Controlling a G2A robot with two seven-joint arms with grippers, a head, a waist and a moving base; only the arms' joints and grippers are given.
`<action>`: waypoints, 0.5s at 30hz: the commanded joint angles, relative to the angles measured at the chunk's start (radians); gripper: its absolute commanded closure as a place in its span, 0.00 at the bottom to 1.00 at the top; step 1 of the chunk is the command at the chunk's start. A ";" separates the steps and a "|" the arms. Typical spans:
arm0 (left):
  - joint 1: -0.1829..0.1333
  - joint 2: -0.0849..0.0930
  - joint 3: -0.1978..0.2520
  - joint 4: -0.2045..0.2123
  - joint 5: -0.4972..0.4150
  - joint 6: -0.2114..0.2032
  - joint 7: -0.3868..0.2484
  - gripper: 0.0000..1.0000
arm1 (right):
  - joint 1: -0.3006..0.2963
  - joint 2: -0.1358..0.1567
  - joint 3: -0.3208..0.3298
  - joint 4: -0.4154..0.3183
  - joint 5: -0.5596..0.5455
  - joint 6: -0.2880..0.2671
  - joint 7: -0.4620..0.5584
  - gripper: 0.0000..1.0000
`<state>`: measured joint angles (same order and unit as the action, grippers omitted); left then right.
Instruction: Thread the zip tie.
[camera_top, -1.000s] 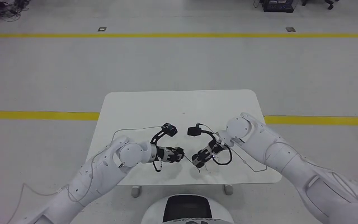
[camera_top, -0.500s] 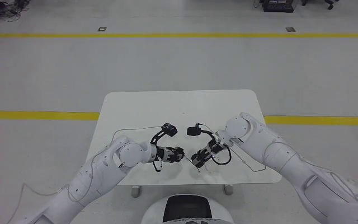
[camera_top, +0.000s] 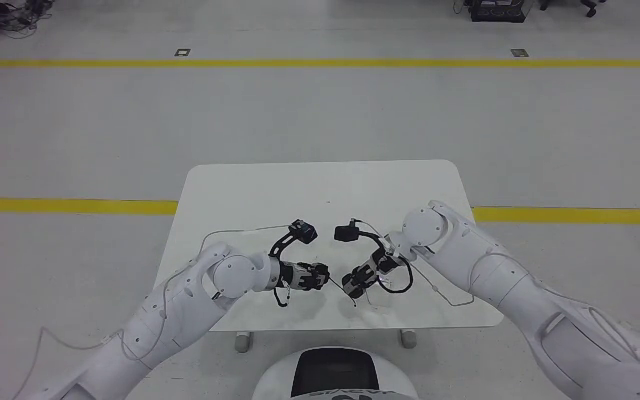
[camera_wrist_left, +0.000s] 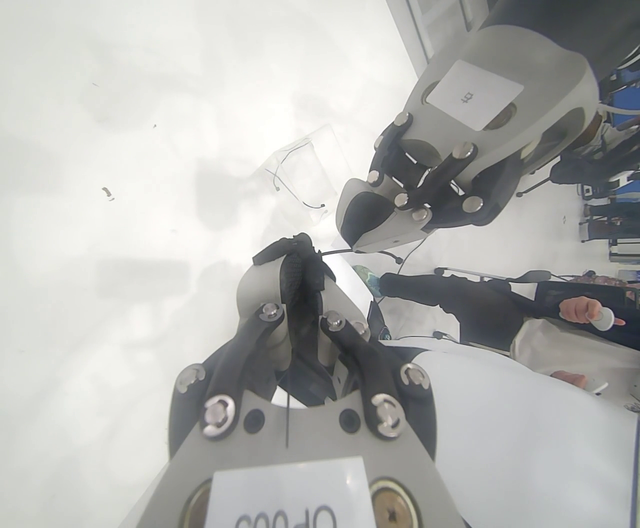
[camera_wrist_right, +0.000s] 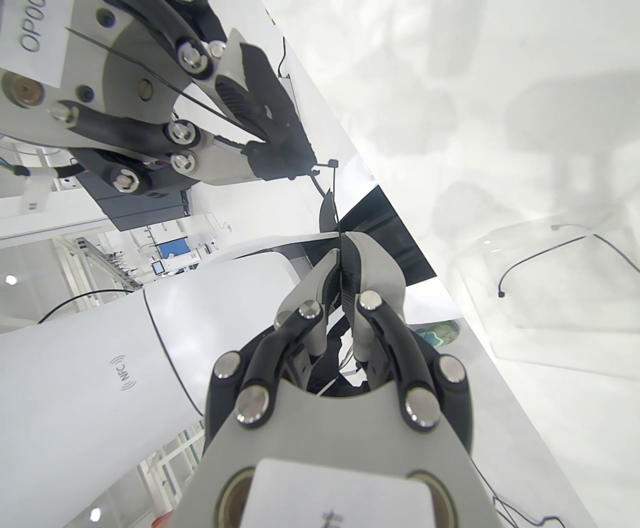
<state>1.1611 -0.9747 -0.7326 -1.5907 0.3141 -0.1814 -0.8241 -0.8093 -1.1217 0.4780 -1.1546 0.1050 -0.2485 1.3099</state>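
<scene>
A thin black zip tie (camera_wrist_right: 331, 164) is held in the air between my two grippers, just above the front of the white table (camera_top: 300, 190). My left gripper (camera_wrist_left: 300, 250) is shut on the strap close to its small square head, and the strap's long end trails back over that gripper's palm. My right gripper (camera_wrist_right: 343, 244) is shut on the other, thin end, a short way from the head. In the top view the left gripper (camera_top: 318, 274) and right gripper (camera_top: 350, 284) stand tip to tip, a small gap apart. Whether the tip sits inside the head is hidden.
A clear plastic tray (camera_wrist_right: 530, 345) holding spare black zip ties (camera_wrist_right: 540, 257) lies on the table beside the grippers. A thin cable (camera_top: 442, 287) lies near the table's right front. The table's front edge (camera_top: 420, 326) is close under both grippers.
</scene>
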 joint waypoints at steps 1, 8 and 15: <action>0.000 0.000 0.000 0.000 0.000 0.000 0.000 1.00 | 0.000 -0.001 0.002 0.002 0.000 0.000 0.001 1.00; 0.000 0.000 0.000 0.000 0.000 0.000 0.000 1.00 | 0.000 -0.007 0.008 0.007 -0.001 -0.004 0.008 1.00; 0.000 0.000 0.000 0.000 0.000 0.000 0.000 1.00 | 0.000 -0.013 0.012 0.009 -0.001 -0.009 0.014 1.00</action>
<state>1.1611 -0.9747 -0.7326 -1.5907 0.3141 -0.1814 -0.8241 -0.8091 -1.1333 0.4899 -1.1457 0.1045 -0.2573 1.3229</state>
